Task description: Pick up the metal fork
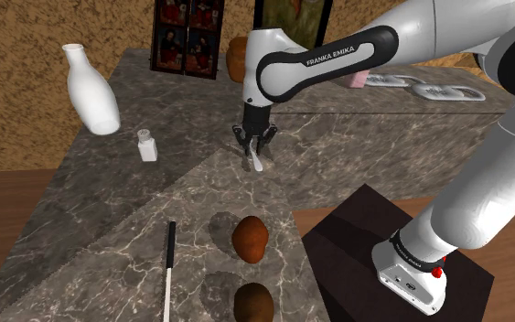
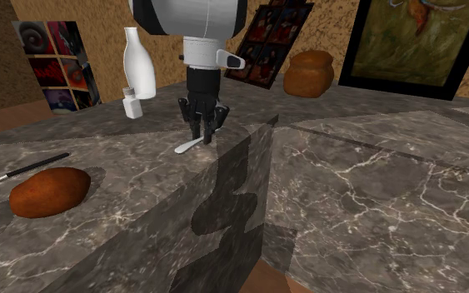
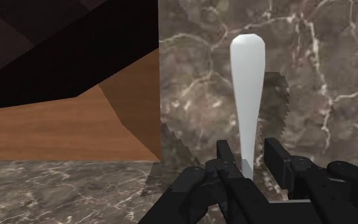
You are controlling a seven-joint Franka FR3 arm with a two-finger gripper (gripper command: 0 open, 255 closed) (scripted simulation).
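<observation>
The white fork (image 1: 257, 163) lay flat on the marble tabletop (image 1: 187, 137), close to its edge. The bottle (image 1: 91, 89) and small shaker (image 1: 147, 144) stood well apart from it, so nothing crowded the approach.

The claw (image 1: 255, 144) hung straight down over the fork's far part, low on the tabletop. In the wrist view the handle (image 3: 247, 95) ran out lengthwise from between the fingers (image 3: 227, 156), which set them across its thin width, probably the easier way to pinch it.

The claw (image 3: 248, 147) was narrow, astride the fork. One finger looked to be against it, but a sliver of gap showed on the other side, so I judged it not yet clamped. The squeeze and the lift remained.
</observation>
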